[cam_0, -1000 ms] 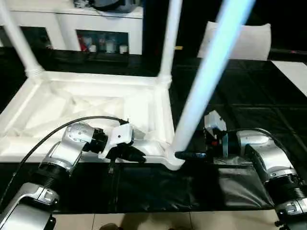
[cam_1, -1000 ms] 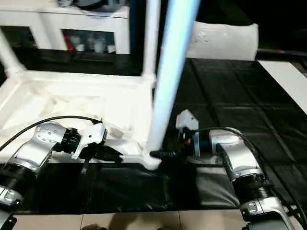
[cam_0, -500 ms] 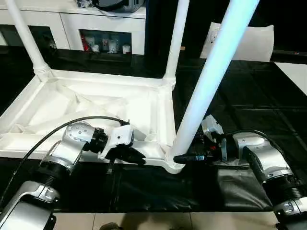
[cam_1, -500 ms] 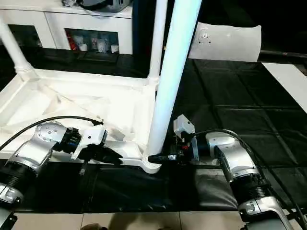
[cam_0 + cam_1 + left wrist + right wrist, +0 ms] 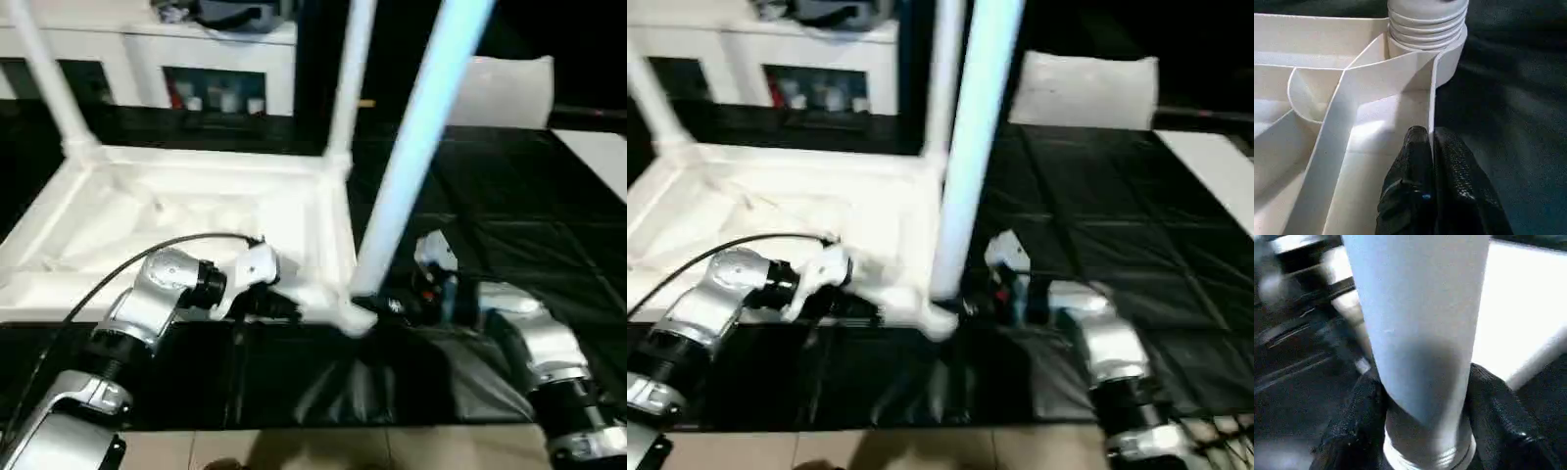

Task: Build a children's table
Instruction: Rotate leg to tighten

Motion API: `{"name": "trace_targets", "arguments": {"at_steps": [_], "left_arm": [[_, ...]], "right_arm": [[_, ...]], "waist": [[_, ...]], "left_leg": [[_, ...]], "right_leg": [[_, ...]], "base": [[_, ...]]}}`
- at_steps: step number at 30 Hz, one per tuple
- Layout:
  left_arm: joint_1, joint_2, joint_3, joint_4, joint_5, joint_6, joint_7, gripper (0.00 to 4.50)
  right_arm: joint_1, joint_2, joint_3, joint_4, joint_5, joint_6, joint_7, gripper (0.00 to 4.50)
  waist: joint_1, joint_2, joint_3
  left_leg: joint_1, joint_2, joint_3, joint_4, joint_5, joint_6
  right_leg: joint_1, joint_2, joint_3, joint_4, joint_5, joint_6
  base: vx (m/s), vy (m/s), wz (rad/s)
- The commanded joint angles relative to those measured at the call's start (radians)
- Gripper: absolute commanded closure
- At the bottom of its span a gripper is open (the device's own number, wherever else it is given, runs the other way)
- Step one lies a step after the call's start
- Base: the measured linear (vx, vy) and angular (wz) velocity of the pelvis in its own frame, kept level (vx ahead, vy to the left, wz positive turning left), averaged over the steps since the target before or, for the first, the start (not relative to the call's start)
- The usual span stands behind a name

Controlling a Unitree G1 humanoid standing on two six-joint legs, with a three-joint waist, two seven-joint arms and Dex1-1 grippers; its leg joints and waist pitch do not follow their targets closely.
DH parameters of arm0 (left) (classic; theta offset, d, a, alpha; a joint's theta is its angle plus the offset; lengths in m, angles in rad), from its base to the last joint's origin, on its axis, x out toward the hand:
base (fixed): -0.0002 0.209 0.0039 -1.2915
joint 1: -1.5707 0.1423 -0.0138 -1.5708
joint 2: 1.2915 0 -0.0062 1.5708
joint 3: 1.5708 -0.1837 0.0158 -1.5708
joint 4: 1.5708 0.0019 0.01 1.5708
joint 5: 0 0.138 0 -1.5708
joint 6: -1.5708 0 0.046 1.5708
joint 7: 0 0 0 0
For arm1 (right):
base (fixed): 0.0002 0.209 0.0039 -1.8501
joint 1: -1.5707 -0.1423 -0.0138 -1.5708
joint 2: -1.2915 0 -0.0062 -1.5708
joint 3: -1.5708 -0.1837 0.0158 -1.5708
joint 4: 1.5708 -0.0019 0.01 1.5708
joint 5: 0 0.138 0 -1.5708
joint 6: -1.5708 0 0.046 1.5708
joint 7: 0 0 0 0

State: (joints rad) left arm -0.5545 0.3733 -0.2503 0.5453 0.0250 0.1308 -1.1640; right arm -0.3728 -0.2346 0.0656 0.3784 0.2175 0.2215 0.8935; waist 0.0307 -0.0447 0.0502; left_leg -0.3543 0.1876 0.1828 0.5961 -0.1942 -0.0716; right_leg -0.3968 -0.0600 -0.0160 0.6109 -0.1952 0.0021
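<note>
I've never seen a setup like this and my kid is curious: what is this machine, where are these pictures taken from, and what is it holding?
It is a two-armed humanoid robot. Two pictures look down from its head; two come from cameras on its wrists. An upside-down white tabletop lies on a black-covered surface, with legs standing in its corners. The left gripper pinches the tabletop's thin edge wall. The right gripper clasps the nearest leg low down, by its corner socket.
</note>
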Motion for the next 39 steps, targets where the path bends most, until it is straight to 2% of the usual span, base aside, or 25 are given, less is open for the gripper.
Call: {"name": "trace_targets", "arguments": {"at_steps": [1, 3, 4, 5, 6, 7, 8, 10, 11, 13, 15, 18, 19, 21, 22, 24, 26, 28, 29, 30, 31, 33, 35, 36, 39], "left_arm": [[-0.028, -0.118, -0.002, -0.028, -0.037, 0.046, 0.119, 4.50], [-0.049, -0.168, 0.021, -0.023, -0.030, 0.085, 0.214, 4.50], [-0.059, -0.192, 0.033, -0.021, -0.028, 0.104, 0.260, 4.50], [-0.059, -0.192, 0.033, -0.021, -0.028, 0.104, 0.260, 4.50], [-0.080, -0.241, 0.052, -0.012, -0.022, 0.129, 0.352, 4.50], [-0.087, -0.255, 0.057, -0.008, -0.018, 0.133, 0.383, 4.50], [-0.093, -0.266, 0.060, -0.004, -0.015, 0.134, 0.407, 4.50], [-0.099, -0.287, 0.062, -0.006, -0.004, 0.149, 0.437, 4.50], [-0.101, -0.291, 0.062, -0.006, 0.000, 0.150, 0.446, 4.50], [-0.104, -0.303, 0.064, -0.007, 0.014, 0.149, 0.471, 4.50], [-0.102, -0.302, 0.058, -0.016, 0.025, 0.150, 0.476, 4.50], [-0.088, -0.283, 0.050, -0.027, 0.023, 0.145, 0.451, 4.50], [-0.081, -0.271, 0.048, -0.029, 0.021, 0.139, 0.437, 4.50], [-0.073, -0.255, 0.045, -0.032, 0.020, 0.125, 0.416, 4.50], [-0.058, -0.225, 0.036, -0.040, 0.019, 0.109, 0.373, 4.50], [-0.053, -0.215, 0.033, -0.043, 0.020, 0.103, 0.359, 4.50], [-0.028, -0.164, 0.028, -0.051, -0.003, 0.044, 0.255, 4.50], [-0.020, -0.146, 0.026, -0.053, -0.009, 0.035, 0.220, 4.50], [-0.015, -0.123, 0.018, -0.049, -0.008, 0.016, 0.182, 4.50], [-0.014, -0.111, 0.013, -0.045, -0.006, 0.001, 0.163, 4.50], [-0.014, -0.111, 0.013, -0.045, -0.006, 0.001, 0.163, 4.50], [-0.007, -0.064, -0.003, -0.025, -0.011, -0.052, 0.062, 4.50], [-0.002, -0.048, -0.004, -0.017, -0.028, -0.079, 0.009, 4.50], [0.001, -0.037, -0.005, -0.013, -0.041, -0.096, -0.030, 4.50], [0.007, -0.008, -0.016, -0.009, -0.060, -0.108, -0.117, 4.50]], "right_arm": [[-0.026, 0.082, 0.035, 0.073, -0.033, 0.055, -0.149, 2.51], [-0.055, 0.143, 0.010, 0.112, -0.053, 0.059, -0.280, 2.51], [-0.070, 0.171, -0.002, 0.130, -0.061, 0.066, -0.339, 2.51], [-0.070, 0.171, -0.002, 0.130, -0.061, 0.066, -0.339, 2.51], [-0.109, 0.224, -0.023, 0.181, -0.077, 0.056, -0.464, 2.51], [-0.121, 0.240, -0.029, 0.197, -0.081, 0.050, -0.499, 2.51], [-0.133, 0.253, -0.035, 0.211, -0.081, 0.048, -0.528, 2.52], [-0.156, 0.284, -0.055, 0.235, -0.090, 0.040, -0.593, 2.52], [-0.160, 0.290, -0.059, 0.239, -0.091, 0.037, -0.604, 2.52], [-0.174, 0.312, -0.077, 0.249, -0.086, 0.028, -0.636, 2.52], [-0.175, 0.325, -0.087, 0.246, -0.089, 0.003, -0.642, 1.96], [-0.157, 0.318, -0.089, 0.226, -0.085, -0.012, -0.629, 1.61], [-0.146, 0.308, -0.087, 0.213, -0.086, -0.019, -0.615, 1.61], [-0.132, 0.290, -0.079, 0.196, -0.090, -0.039, -0.595, 1.46], [-0.111, 0.261, -0.080, 0.166, -0.077, -0.050, -0.542, 1.30], [-0.104, 0.252, -0.082, 0.155, -0.072, -0.052, -0.521, 1.13], [-0.072, 0.169, -0.086, 0.094, -0.039, -0.054, -0.393, 0.91], [-0.061, 0.133, -0.081, 0.074, -0.035, -0.059, -0.343, 0.79], [-0.050, 0.090, -0.070, 0.055, -0.032, -0.062, -0.279, 0.79], [-0.043, 0.067, -0.065, 0.045, -0.029, -0.061, -0.244, 0.68], [-0.043, 0.067, -0.065, 0.045, -0.029, -0.061, -0.244, 0.54], [-0.027, -0.034, -0.038, 0.031, -0.037, -0.071, -0.094, 0.41], [-0.024, -0.071, -0.027, 0.025, -0.029, -0.075, -0.029, 0.35], [-0.024, -0.094, -0.018, 0.020, -0.022, -0.074, 0.010, 0.09], [-0.026, -0.131, 0.007, 0.002, 0.002, -0.068, 0.114, 0.09]], "waist": [[-0.011, 0.001, -0.044], [-0.023, 0.004, -0.044], [-0.032, 0.001, -0.044], [-0.031, 0.000, -0.046], [-0.031, -0.004, -0.047], [-0.038, 0.001, -0.045], [-0.039, 0.001, -0.049], [-0.040, -0.002, -0.050], [-0.038, 0.001, -0.052], [-0.035, 0.000, -0.053], [-0.031, 0.000, -0.057], [-0.025, 0.001, -0.058], [-0.022, 0.004, -0.059], [-0.020, 0.003, -0.060], [-0.019, -0.001, -0.059], [-0.017, 0.002, -0.058], [-0.018, 0.003, -0.055], [-0.017, 0.001, -0.054], [-0.018, 0.006, -0.053], [-0.017, 0.005, -0.053], [-0.015, 0.007, -0.054], [-0.010, 0.009, -0.055], [-0.007, 0.006, -0.054], [-0.005, 0.004, -0.056], [0.000, 0.002, -0.058]], "left_leg": [[0.005, 0.036, -0.032, -0.089, -0.360, -0.043], [0.010, 0.032, -0.031, -0.084, -0.379, -0.041], [0.012, 0.029, -0.031, -0.080, -0.386, -0.034], [0.008, 0.028, -0.032, -0.080, -0.372, -0.022], [0.005, 0.028, -0.030, -0.080, -0.360, -0.016], [0.005, 0.028, -0.031, -0.081, -0.363, -0.018], [0.005, 0.027, -0.031, -0.080, -0.357, -0.016], [0.002, 0.029, -0.026, -0.081, -0.338, -0.008], [0.002, 0.030, -0.024, -0.081, -0.325, -0.002], [-0.002, 0.030, -0.020, -0.080, -0.292, 0.011], [-0.003, 0.030, -0.017, -0.078, -0.252, 0.025], [-0.006, 0.030, -0.014, -0.076, -0.217, 0.038], [-0.002, 0.031, -0.013, -0.074, -0.206, 0.041], [-0.006, 0.030, -0.012, -0.075, -0.180, 0.048], [-0.007, 0.030, -0.012, -0.075, -0.181, 0.053], [-0.007, 0.032, -0.012, -0.076, -0.187, 0.058], [-0.007, 0.033, -0.012, -0.077, -0.206, 0.055], [-0.006, 0.035, -0.012, -0.077, -0.219, 0.055], [-0.005, 0.034, -0.011, -0.077, -0.227, 0.051], [-0.006, 0.034, -0.013, -0.077, -0.229, 0.051], [-0.004, 0.036, -0.012, -0.077, -0.220, 0.051], [-0.004, 0.038, -0.011, -0.075, -0.211, 0.057], [-0.005, 0.039, -0.009, -0.074, -0.201, 0.057], [-0.005, 0.037, -0.010, -0.073, -0.203, 0.062], [-0.006, 0.039, -0.007, -0.071, -0.173, 0.074]], "right_leg": [[0.020, -0.073, 0.023, -0.100, -0.567, -0.121], [0.011, -0.072, 0.022, -0.108, -0.593, -0.111], [0.008, -0.071, 0.021, -0.114, -0.614, -0.106], [0.013, -0.073, 0.022, -0.117, -0.613, -0.099], [0.013, -0.073, 0.024, -0.116, -0.598, -0.100], [0.008, -0.069, 0.023, -0.115, -0.585, -0.108], [0.010, -0.068, 0.024, -0.112, -0.558, -0.113], [0.011, -0.065, 0.027, -0.107, -0.486, -0.129], [0.013, -0.064, 0.029, -0.103, -0.436, -0.141], [0.018, -0.064, 0.033, -0.096, -0.355, -0.161], [0.023, -0.063, 0.033, -0.089, -0.285, -0.179], [0.028, -0.063, 0.033, -0.084, -0.232, -0.193], [0.027, -0.064, 0.035, -0.082, -0.212, -0.199], [0.032, -0.063, 0.034, -0.078, -0.170, -0.209], [0.035, -0.062, 0.033, -0.079, -0.168, -0.211], [0.036, -0.065, 0.034, -0.079, -0.180, -0.212], [0.038, -0.065, 0.034, -0.083, -0.218, -0.210], [0.035, -0.063, 0.034, -0.085, -0.239, -0.206], [0.032, -0.063, 0.034, -0.086, -0.253, -0.208], [0.034, -0.063, 0.033, -0.087, -0.262, -0.206], [0.031, -0.064, 0.034, -0.086, -0.258, -0.206], [0.032, -0.062, 0.033, -0.083, -0.227, -0.217], [0.031, -0.063, 0.033, -0.079, -0.206, -0.226], [0.034, -0.062, 0.031, -0.079, -0.208, -0.227], [0.035, -0.065, 0.033, -0.071, -0.157, -0.241]], "base": [[0.000, 0.000, 0.00], [-0.031, 0.014, -0.07], [0.000, 0.000, 0.00], [0.000, 0.000, 0.00], [0.000, 0.000, 0.00], [0.000, 0.000, 0.00], [0.000, 0.000, 0.00], [0.000, 0.000, 0.00], [0.000, 0.000, 0.00], [0.000, 0.000, 0.00], [0.000, 0.000, 0.00], [0.023, -0.005, 0.00], [0.000, 0.000, 0.00], [0.000, 0.000, 0.00], [0.000, 0.000, 0.00], [0.000, 0.000, 0.00], [0.000, 0.000, 0.00], [0.000, 0.000, 0.00], [0.000, 0.000, 0.00], [0.000, 0.000, 0.00], [0.000, 0.000, 0.00], [0.000, 0.000, 0.00], [0.000, 0.000, 0.00], [0.000, 0.000, 0.00], [0.000, 0.000, 0.00]]}}
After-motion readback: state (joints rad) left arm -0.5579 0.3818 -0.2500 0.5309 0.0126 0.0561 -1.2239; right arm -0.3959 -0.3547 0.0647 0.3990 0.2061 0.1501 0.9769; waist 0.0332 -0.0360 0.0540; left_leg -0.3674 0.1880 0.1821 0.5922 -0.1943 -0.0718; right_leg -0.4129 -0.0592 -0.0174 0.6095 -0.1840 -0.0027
